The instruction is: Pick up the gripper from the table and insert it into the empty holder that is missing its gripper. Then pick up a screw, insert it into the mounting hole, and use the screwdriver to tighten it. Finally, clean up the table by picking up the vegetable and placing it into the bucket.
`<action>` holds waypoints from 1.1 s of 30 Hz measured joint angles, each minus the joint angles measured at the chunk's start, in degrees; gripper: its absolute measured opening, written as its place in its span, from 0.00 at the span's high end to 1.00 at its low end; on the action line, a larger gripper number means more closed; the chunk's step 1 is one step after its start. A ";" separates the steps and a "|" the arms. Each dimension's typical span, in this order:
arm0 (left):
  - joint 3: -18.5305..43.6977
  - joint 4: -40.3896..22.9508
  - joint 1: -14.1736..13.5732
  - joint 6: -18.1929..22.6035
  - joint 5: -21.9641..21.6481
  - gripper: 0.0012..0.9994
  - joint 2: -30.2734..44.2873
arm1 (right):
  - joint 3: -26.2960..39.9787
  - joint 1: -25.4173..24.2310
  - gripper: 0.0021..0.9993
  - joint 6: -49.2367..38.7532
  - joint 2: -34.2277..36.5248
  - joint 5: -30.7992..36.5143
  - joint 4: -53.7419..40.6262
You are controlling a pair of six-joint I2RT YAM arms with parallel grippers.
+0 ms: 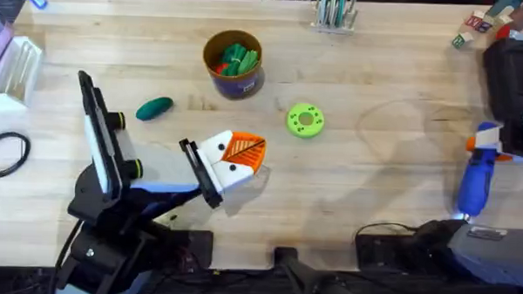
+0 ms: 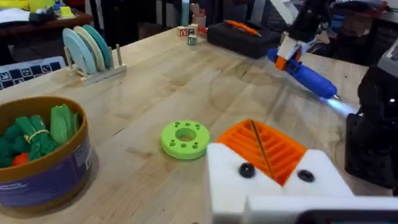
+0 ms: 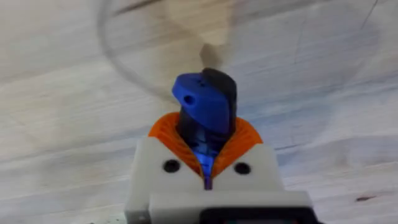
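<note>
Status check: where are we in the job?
Right tool is shut on the blue screwdriver, so screw work looks in hand or just finished; the mount itself is visible on the left tool. Left tool is shut and empty. Remaining: the cucumber lies on the table, outside the bucket.

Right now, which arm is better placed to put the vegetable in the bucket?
Left. Its claw looks shut and empty, near the vegetable and bucket. The right claw is far off, holding the screwdriver.

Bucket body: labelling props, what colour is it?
Blue-purple under a tan-yellow rim; the bucket shows best in the left wrist view.
</note>
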 joint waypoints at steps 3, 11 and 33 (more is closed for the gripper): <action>0.00 0.00 0.00 0.00 0.00 0.99 0.00 | 0.00 1.12 0.98 0.78 -3.68 -3.47 0.07; 0.00 0.00 0.00 0.00 0.00 0.99 0.00 | -0.07 6.29 0.98 5.34 -14.74 -8.07 2.16; 0.00 0.00 0.00 0.00 0.00 0.99 0.00 | -4.97 41.06 0.98 32.73 -43.59 -9.35 33.10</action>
